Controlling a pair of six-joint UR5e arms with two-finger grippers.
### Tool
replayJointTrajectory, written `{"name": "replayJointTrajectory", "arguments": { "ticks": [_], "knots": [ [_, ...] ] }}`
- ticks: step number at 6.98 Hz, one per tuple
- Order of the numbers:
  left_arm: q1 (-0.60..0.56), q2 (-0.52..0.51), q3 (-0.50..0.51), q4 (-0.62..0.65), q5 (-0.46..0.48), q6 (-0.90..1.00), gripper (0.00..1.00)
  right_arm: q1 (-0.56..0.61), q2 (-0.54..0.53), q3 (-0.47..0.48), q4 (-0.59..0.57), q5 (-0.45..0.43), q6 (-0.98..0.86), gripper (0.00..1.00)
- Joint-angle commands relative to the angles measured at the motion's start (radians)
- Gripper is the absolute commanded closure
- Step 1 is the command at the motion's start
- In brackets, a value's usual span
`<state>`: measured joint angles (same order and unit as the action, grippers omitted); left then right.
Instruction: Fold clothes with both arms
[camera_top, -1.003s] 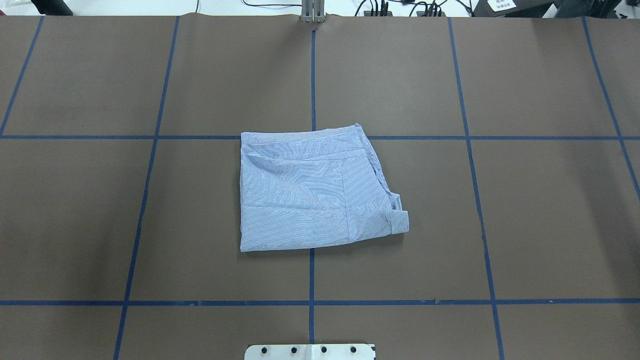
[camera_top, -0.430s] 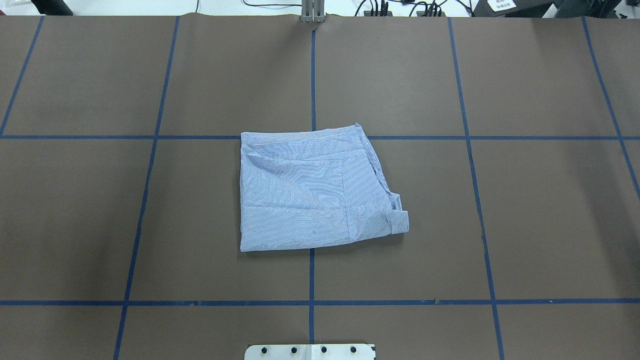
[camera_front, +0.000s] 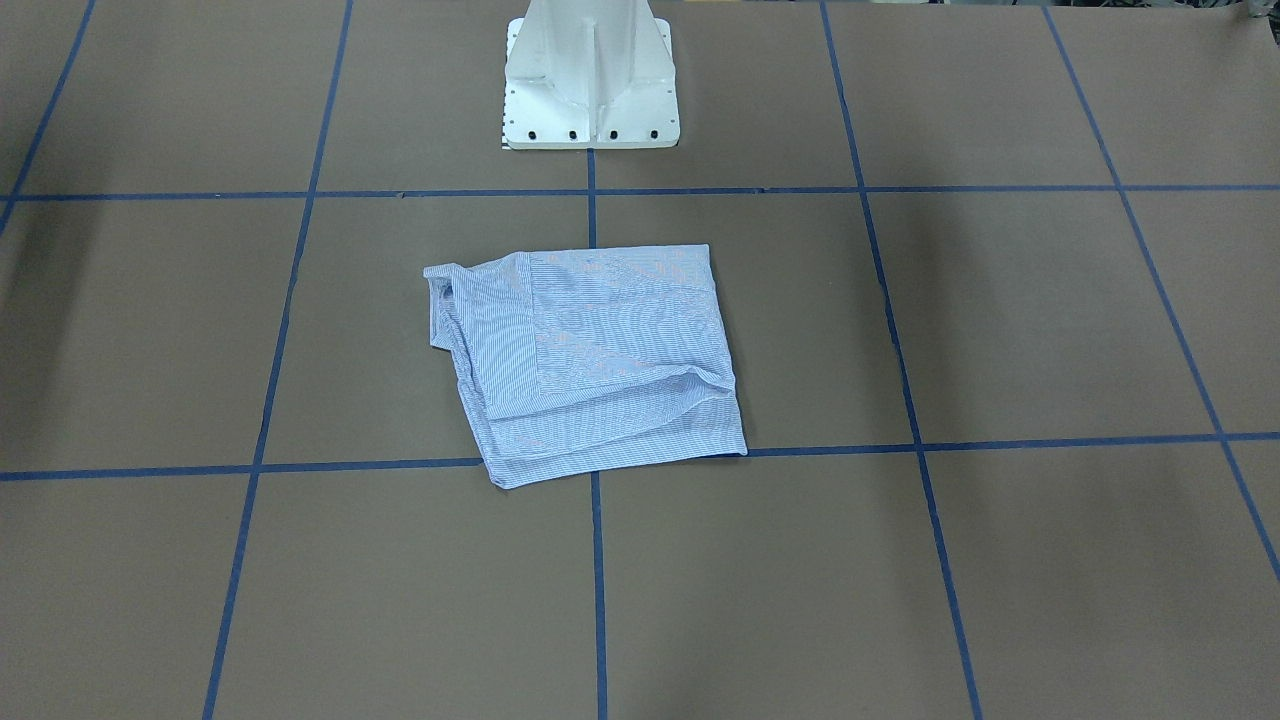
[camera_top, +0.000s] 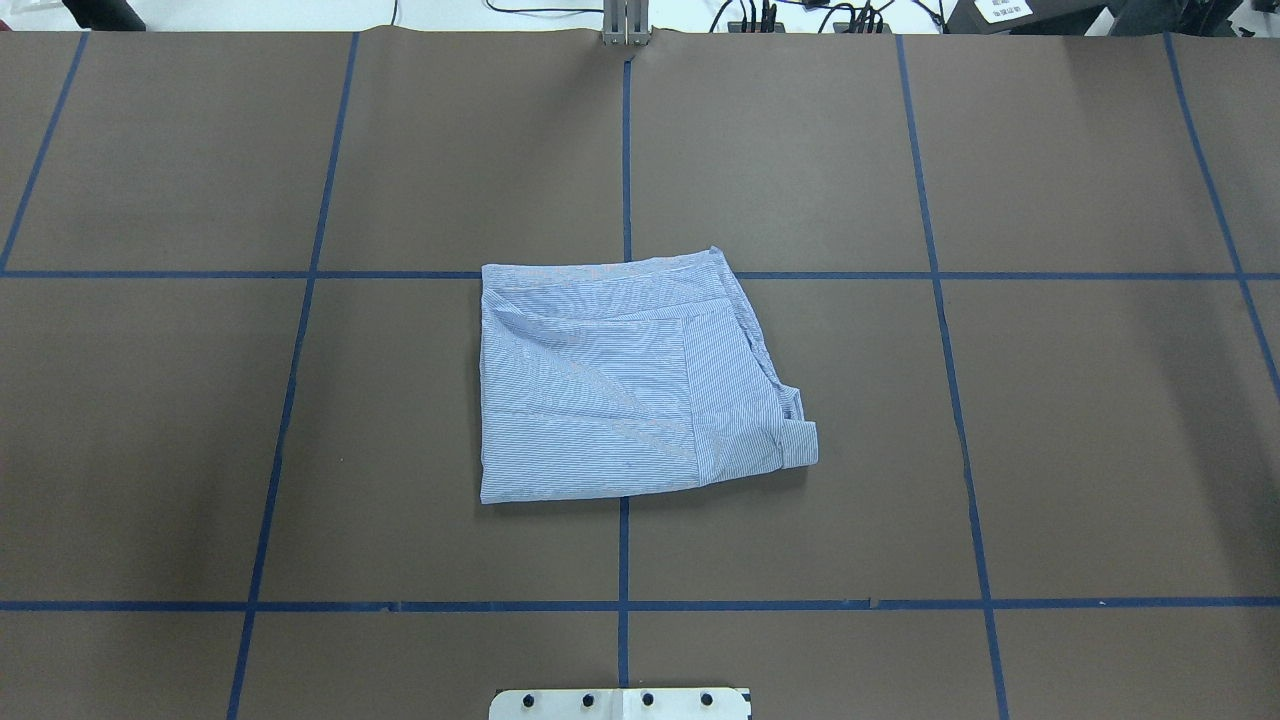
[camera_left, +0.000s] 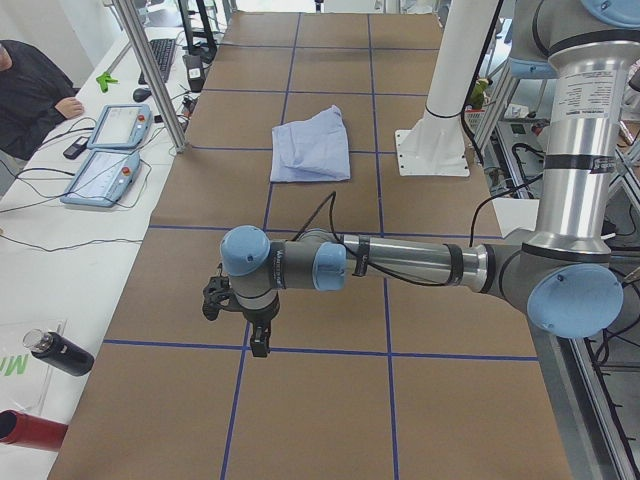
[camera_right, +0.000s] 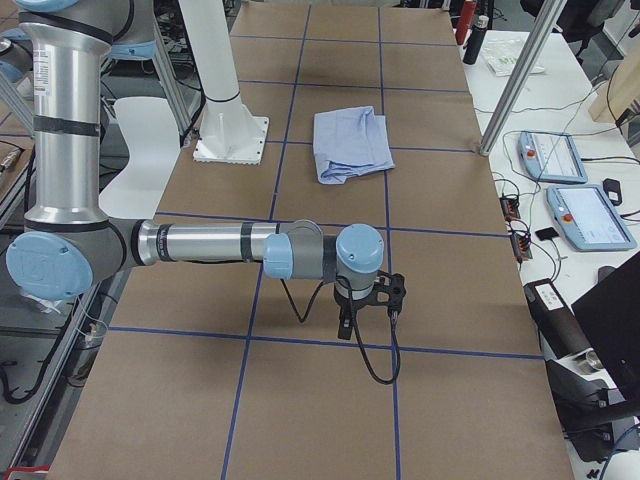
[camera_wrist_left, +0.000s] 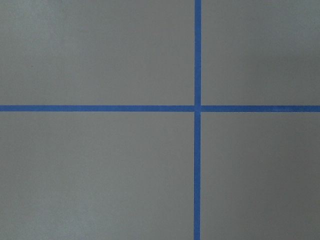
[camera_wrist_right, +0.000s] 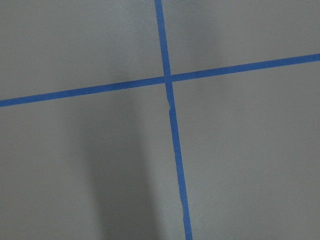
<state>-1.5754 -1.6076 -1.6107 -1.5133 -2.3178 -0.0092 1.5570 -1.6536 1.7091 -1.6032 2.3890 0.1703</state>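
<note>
Nothing is shifting since the earlier view. The left black end effector (camera_left: 258, 346) is hanging over the brown, blue-taped table (camera_top: 1100, 450), well apart from the folded light blue-and-white striped fabric shirt (camera_top: 630, 385) lying at its centre. The right black end effector (camera_right: 344, 330) is hanging likewise. I cannot tell whether the 2 are spread.

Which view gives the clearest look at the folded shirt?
Overhead exterior: the shirt lies centred, its folded layers plain. Front-facing shows it nearly as well, from the opposite side. Both side views show it small and far. The wrist views show only taped table.
</note>
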Motion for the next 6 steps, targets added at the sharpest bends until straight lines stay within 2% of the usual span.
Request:
{"name": "replayJointTrajectory", "arguments": {
  "ticks": [1,6],
  "knots": [
    [0.000,0.000,0.000,-0.001,0.000,0.000,0.01,0.000,0.002,0.001,0.002,-0.001,0.000,0.00],
    [0.000,0.002,0.000,-0.002,-0.011,-0.002,0.01,0.000,0.003,0.007,0.003,-0.004,-0.002,0.00]
  ]
}}
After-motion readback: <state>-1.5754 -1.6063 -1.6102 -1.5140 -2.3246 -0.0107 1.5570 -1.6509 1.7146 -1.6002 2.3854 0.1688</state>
